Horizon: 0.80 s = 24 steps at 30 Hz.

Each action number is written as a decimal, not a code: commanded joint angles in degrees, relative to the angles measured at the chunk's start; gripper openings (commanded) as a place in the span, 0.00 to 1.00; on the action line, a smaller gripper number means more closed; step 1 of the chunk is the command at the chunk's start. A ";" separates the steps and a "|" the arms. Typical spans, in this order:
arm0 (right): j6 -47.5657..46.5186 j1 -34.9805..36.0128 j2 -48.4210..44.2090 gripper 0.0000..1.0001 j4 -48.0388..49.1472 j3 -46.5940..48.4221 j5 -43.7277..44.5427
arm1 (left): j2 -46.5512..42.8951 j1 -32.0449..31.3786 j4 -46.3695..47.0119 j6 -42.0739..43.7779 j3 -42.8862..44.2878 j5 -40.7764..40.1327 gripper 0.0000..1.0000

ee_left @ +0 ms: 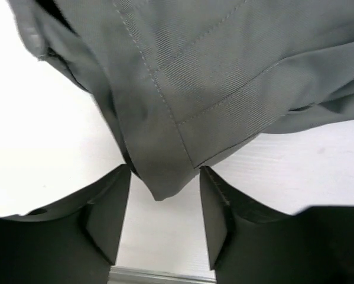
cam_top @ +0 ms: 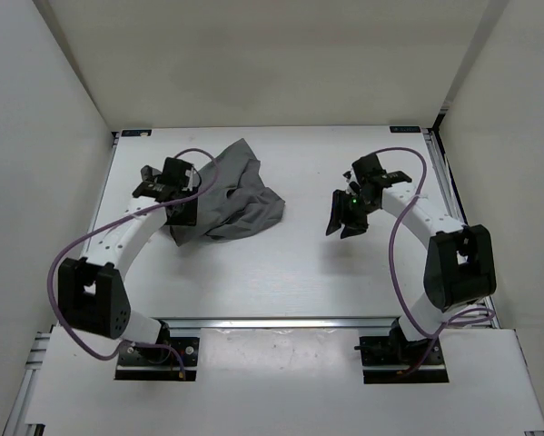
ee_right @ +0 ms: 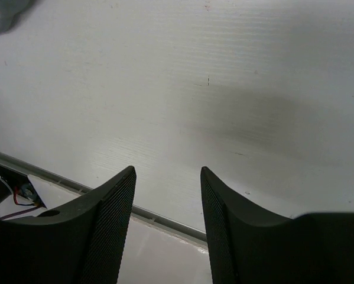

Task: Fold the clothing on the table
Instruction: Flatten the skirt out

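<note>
The grey clothing [cam_top: 235, 195] lies crumpled on the left half of the white table [cam_top: 299, 282]. My left gripper [cam_top: 182, 234] is at its near-left corner. In the left wrist view the left gripper [ee_left: 165, 168] is open, and a stitched corner of the clothing [ee_left: 182, 89] dips between the fingertips [ee_left: 120, 189] without being pinched. My right gripper [cam_top: 342, 227] hovers over bare table to the right of the garment. It is open in the right wrist view [ee_right: 168, 170] with nothing between its fingers. A scrap of the clothing [ee_right: 2, 15] shows at that view's top-left corner.
White walls enclose the table on three sides. A metal rail [cam_top: 281, 321] runs along the near edge, and it also shows in the right wrist view as the rail [ee_right: 165, 216]. Purple cables [cam_top: 399, 263] loop beside both arms.
</note>
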 commanded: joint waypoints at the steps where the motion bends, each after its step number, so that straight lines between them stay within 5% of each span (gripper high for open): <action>1: 0.12 -0.03 -2.39 0.53 1.74 -0.98 -1.45 | -7.87 3.64 4.97 -0.67 -2.45 10.56 0.63; 4: 0.47 -0.20 -3.10 0.54 2.79 -2.48 -2.33 | -10.95 6.28 8.76 -2.51 -4.65 15.25 0.61; 11: 1.43 -0.29 -4.76 0.53 5.16 -5.64 -3.82 | -10.86 9.18 11.75 -4.62 -7.20 7.86 0.63; 24: 2.05 -3.45 -8.46 0.53 7.10 -8.99 -6.03 | -7.61 11.83 22.39 -9.63 -15.11 18.67 0.59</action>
